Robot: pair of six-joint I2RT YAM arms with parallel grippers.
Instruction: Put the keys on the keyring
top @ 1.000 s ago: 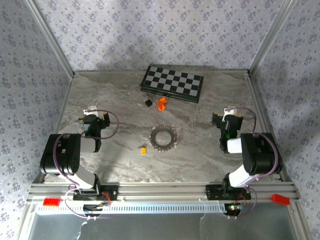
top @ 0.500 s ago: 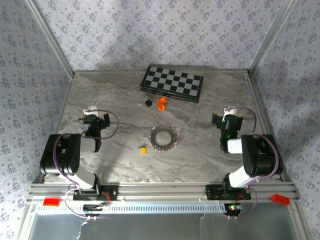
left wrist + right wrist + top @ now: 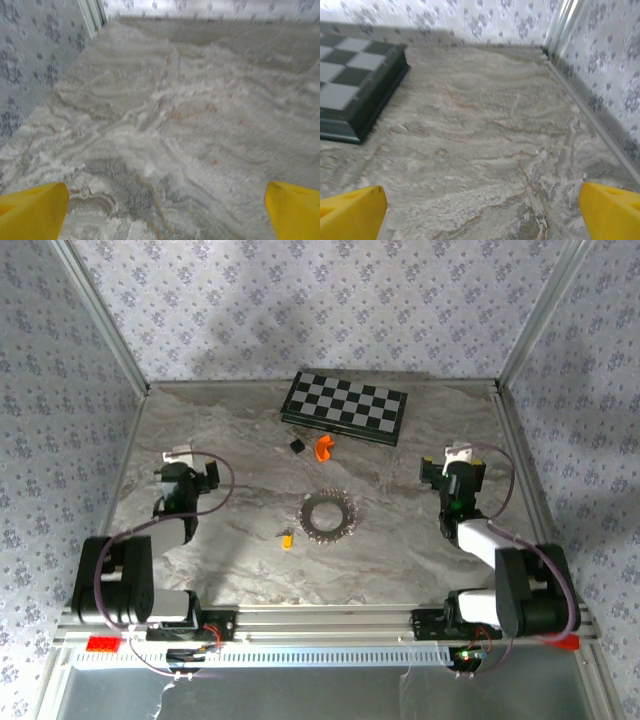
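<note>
At table [image 3: 400, 550] centre, keys [image 3: 287, 539] lie just beside keyring [image 3: 329, 516], not touching. Left gripper [image 3: 186, 472] and right gripper [image 3: 455, 472] are both wide open, empty, well apart from them. Keys are best pinched by the yellow body, with the metal end left free.

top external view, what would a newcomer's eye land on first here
The black-and-white chessboard at the far edge of the marble-patterned table stands out first. Next comes the silvery toothed keyring near the table's middle, with the bright orange curved piece between it and the board, and a tiny yellow-orange key just to the ring's left.
</note>
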